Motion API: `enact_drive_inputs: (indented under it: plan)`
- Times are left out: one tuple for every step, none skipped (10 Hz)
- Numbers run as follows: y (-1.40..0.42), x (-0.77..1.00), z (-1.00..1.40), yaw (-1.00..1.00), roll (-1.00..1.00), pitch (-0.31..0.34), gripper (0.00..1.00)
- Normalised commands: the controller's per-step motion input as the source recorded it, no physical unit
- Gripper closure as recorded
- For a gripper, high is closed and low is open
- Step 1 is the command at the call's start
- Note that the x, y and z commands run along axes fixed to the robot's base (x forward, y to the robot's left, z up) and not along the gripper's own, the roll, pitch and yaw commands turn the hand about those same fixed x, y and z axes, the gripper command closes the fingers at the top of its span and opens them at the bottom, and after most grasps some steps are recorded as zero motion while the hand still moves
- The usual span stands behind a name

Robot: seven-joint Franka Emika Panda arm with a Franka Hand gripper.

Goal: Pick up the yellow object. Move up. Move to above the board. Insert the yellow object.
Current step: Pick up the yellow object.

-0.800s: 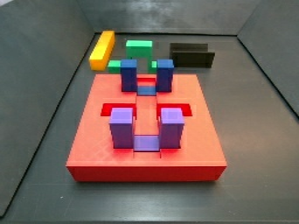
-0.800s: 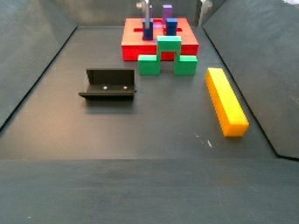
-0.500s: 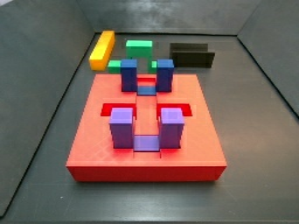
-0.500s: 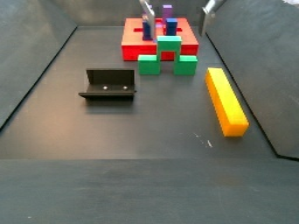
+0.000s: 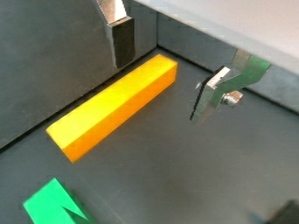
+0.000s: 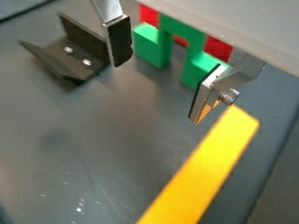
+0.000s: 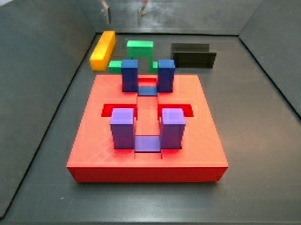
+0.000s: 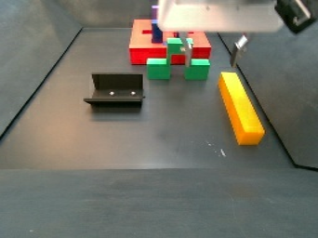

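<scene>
Fingers (image 5: 163, 68) spread above yellow object (image 5: 114, 107) on dark floor (image 8: 149, 139).

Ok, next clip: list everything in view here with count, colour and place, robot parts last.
yellow object: one, yellow-orange, flat on the floor near a side wall, apart from the board.
board: one, red, on the floor; slots on top.
posts: four, two purple near the front edge, two blue further back, upright on the board.
green block: one, green, arch-shaped, on the floor between board and fixture.
fixture: one, dark, on the floor beside the green block.
gripper: one, silver plates with dark pads, open and empty, above the yellow object, not touching it.
</scene>
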Motion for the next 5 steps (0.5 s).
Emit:
enact_drive_inputs:
  plan:
    - [0.0,-0.33,-0.52,-0.36,0.17,-0.004,0.0]
    - [0.02,-0.17,-0.33,0.0,0.0,-0.034,0.0]
    - [0.0,-0.3,-0.39,0.0,0.0,-0.09,0.0]
    - [0.05,-0.38,-0.29,0.03,0.0,-0.09,0.0]
    - [0.1,-0.44,-0.21,0.11,0.0,-0.106,0.0]
